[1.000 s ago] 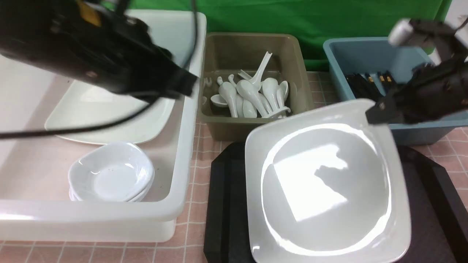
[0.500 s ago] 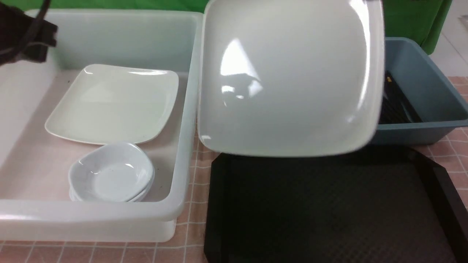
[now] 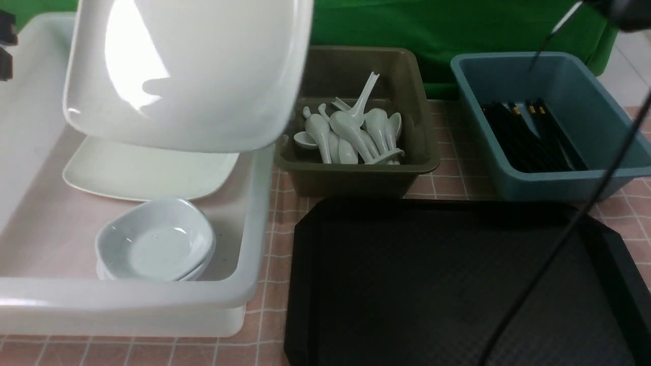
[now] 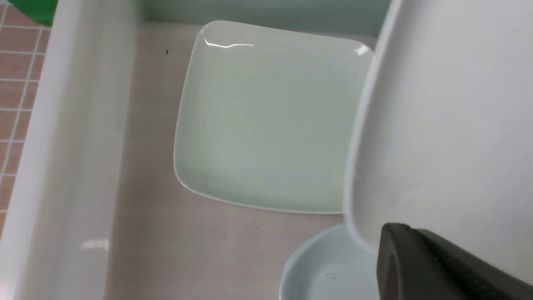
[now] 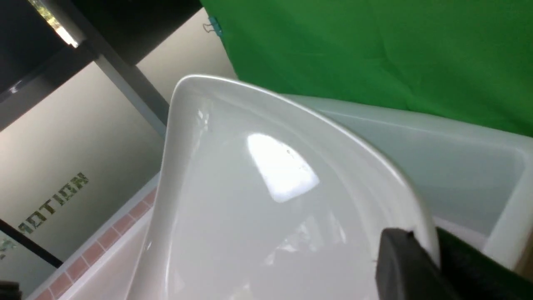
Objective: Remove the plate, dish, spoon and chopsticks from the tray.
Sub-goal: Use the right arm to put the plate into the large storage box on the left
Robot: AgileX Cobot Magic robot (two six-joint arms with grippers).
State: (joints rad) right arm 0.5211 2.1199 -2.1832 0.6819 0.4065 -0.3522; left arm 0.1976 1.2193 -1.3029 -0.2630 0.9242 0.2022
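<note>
Although the left gripper sat close beside the plate, its jaws were pressed together on nothing I could see; touching or not, could not tell. Below it, the white tub held a second plate lying flat and, nearer the camera, a stack of small dishes. The plate itself hung tilted in the air above that tub, clear of the tray. Right gripper pinched its rim at one spot, narrow grip, the only hold seen. Next over, olive tub with spoons; nearer the camera, the tray, floor bare, nothing left on it. Farthest right, blue tub with chopsticks. Risks as judged: glossy rim held at one point only, so the plate could pivot or slip out on a quick descent; released from height it could chip against the second plate; lowered off-line it might clip the tub wall or land half on the dish stack and rock. The idle left gripper near its path could also be struck.
</note>
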